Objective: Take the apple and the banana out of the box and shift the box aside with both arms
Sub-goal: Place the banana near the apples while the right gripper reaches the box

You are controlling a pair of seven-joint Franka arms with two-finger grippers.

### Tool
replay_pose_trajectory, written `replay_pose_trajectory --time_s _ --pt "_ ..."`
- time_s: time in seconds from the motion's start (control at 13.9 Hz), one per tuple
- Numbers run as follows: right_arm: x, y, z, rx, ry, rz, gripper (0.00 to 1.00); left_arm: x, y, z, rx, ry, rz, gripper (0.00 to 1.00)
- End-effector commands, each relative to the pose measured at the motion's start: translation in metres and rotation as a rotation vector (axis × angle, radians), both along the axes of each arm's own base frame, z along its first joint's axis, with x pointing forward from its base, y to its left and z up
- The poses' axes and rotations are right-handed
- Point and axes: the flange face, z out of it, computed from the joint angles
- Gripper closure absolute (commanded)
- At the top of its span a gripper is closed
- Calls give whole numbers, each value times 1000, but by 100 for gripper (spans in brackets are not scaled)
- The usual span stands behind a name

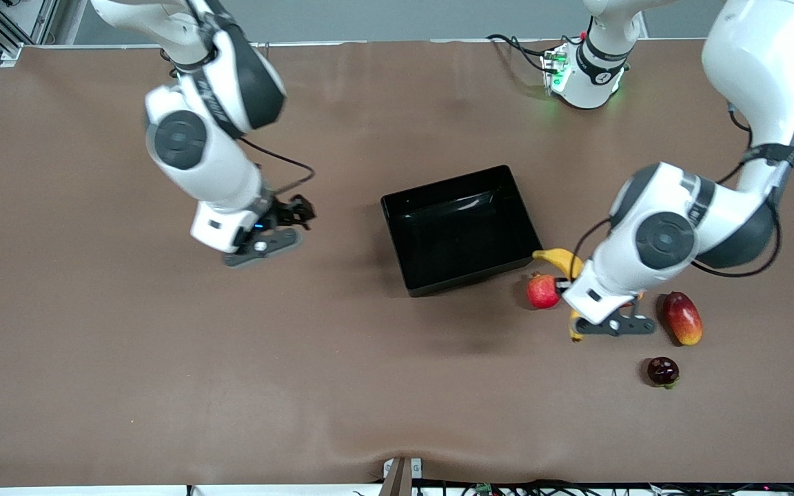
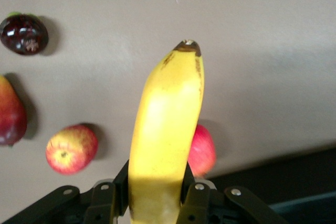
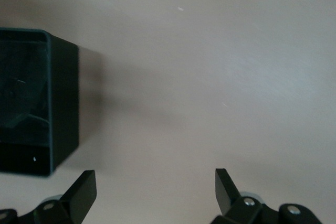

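Note:
The yellow banana point(image 2: 165, 129) is clamped between the fingers of my left gripper point(image 2: 157, 184), which is shut on it. In the front view the banana point(image 1: 562, 260) curves under the left gripper point(image 1: 579, 296), just off the corner of the black box point(image 1: 459, 227) toward the left arm's end. A red pomegranate point(image 1: 543, 291) lies beside the banana; the left wrist view shows it point(image 2: 203, 151) and an apple point(image 2: 72, 149), red streaked with yellow. My right gripper point(image 1: 280, 222) hangs open and holds nothing, over bare table toward the right arm's end. It point(image 3: 156, 182) sees the box's corner point(image 3: 37, 98).
An oblong red and yellow fruit point(image 1: 682, 317) and a small dark round fruit point(image 1: 663, 371) lie toward the left arm's end, nearer the front camera than the box. The brown table point(image 1: 163, 379) is bare nearer the camera.

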Motion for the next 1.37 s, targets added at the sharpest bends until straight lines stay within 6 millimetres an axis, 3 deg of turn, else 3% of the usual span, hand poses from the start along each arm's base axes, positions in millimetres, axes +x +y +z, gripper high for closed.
replay_pose_trajectory --time_s 0.0,0.14,0.29,0.5,0.79,1.01,1.08,1.15,1.22,1.3 --pt "2 31 -33 22 -33 17 0 17 28 -31 -69 -13 -60 100" --pt "-1 55 -53 42 -68 -15 0 35 54 -56 -64 -74 -89 100" --pt "-12 86 -78 60 -88 -54 0 45 51 -80 -84 -123 -104 100" --pt "-26 117 -114 74 -106 -77 0 63 68 -104 -57 -140 -72 100" --pt "-36 135 -151 82 -126 -77 0 67 83 -130 -18 -122 -58 100" --pt "-48 150 -173 86 -129 -88 0 69 110 -148 -8 -120 -17 100" --pt "-49 151 -176 82 -128 -84 6 68 112 -151 -9 -115 -10 100" --pt "-50 151 -177 81 -127 -85 60 67 112 -155 -11 -107 -5 100" --pt "-49 151 -176 82 -129 -84 93 65 113 -163 -12 -97 1 100" --pt "-49 151 -175 82 -131 -82 100 65 115 -172 -18 -87 7 100"
